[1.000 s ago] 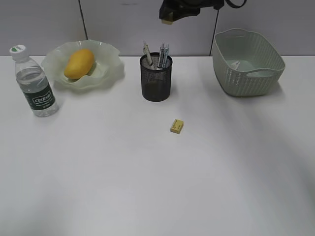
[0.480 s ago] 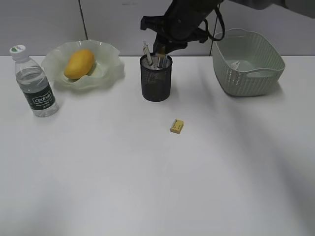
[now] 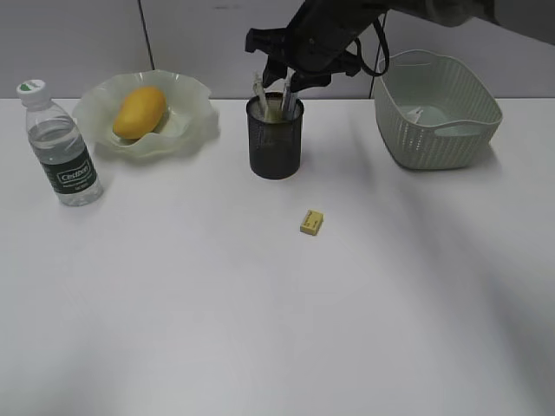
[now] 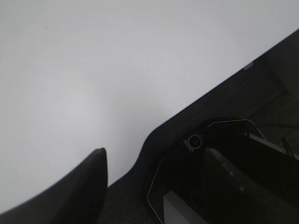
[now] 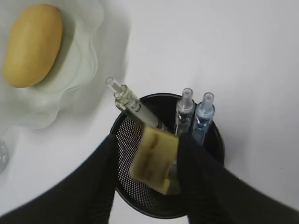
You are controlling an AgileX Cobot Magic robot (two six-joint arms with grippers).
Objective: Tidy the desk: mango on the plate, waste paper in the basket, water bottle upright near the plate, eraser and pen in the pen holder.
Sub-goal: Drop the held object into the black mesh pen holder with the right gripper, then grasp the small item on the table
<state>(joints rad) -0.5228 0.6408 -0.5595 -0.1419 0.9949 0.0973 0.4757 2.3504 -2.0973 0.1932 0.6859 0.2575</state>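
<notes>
Bench (image 3: 260, 329): matt white, smooth. Pen holder (image 3: 275, 143): black wire mesh. Plate (image 3: 186, 121): translucent pale-green, glossy, ruffled rim. Basket (image 3: 434, 130): pale-green plastic, woven texture. Water bottle (image 3: 61, 147): clear plastic. Mango (image 3: 140, 111): smooth skin

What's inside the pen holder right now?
Pen holder contains three pens standing upright, plus a yellow eraser just let go by the right gripper, dropping in. The cup's bottom is hidden.

Exterior: front, chest height, slanting down across desk (image 3: 260, 303) toward back wall. Right wrist: close, straight down over pen holder (image 5: 163, 196), mango (image 5: 32, 44) at corner; both shared with exterior. Left wrist: near desk edge, bare desktop only.
</notes>
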